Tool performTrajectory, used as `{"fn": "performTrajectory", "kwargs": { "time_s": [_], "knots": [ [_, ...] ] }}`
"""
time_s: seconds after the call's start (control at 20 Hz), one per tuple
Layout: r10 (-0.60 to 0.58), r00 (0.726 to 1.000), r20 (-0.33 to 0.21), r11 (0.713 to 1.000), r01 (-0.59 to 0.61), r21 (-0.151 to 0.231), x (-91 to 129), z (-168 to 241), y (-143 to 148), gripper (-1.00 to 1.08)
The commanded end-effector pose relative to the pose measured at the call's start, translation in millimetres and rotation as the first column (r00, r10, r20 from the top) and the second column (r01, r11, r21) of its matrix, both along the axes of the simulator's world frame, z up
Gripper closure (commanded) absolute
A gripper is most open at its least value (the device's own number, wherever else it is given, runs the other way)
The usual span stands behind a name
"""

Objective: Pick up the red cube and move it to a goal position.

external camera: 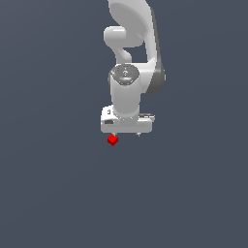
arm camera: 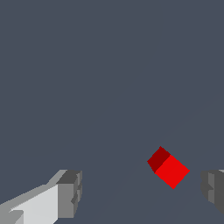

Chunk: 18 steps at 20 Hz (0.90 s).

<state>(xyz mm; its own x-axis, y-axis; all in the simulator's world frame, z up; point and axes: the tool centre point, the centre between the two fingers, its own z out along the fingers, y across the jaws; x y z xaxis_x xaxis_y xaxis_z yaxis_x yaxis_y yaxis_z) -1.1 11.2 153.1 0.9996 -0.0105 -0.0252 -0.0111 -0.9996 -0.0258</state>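
Observation:
The red cube [external camera: 112, 140] is tiny and bright red, lying on the dark grey floor just below the white gripper [external camera: 127, 134] in the exterior view, under the finger on that view's left. In the wrist view the cube [arm camera: 170, 168] lies between the two grey fingertips [arm camera: 70, 192], nearer the other one, and is turned at an angle to them. The jaws stand wide apart and hold nothing. The gripper points straight down above the cube.
The white arm [external camera: 131, 43] rises behind the gripper at the top of the exterior view. The plain dark grey floor [external camera: 58, 193] fills all else in view.

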Motion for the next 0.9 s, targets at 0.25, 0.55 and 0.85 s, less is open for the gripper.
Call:
{"fn": "performTrajectory", "kwargs": {
  "time_s": [0.25,0.55,0.85],
  "knots": [
    [-0.023,1.0,0.001,1.0,0.023,-0.001,-1,-4,-3,-0.92],
    [-0.112,0.994,0.003,0.994,0.112,-0.006,-5,-21,-14,-0.92],
    [-0.267,0.964,0.008,0.964,0.267,-0.014,-14,-51,-33,-0.92]
  ]
}}
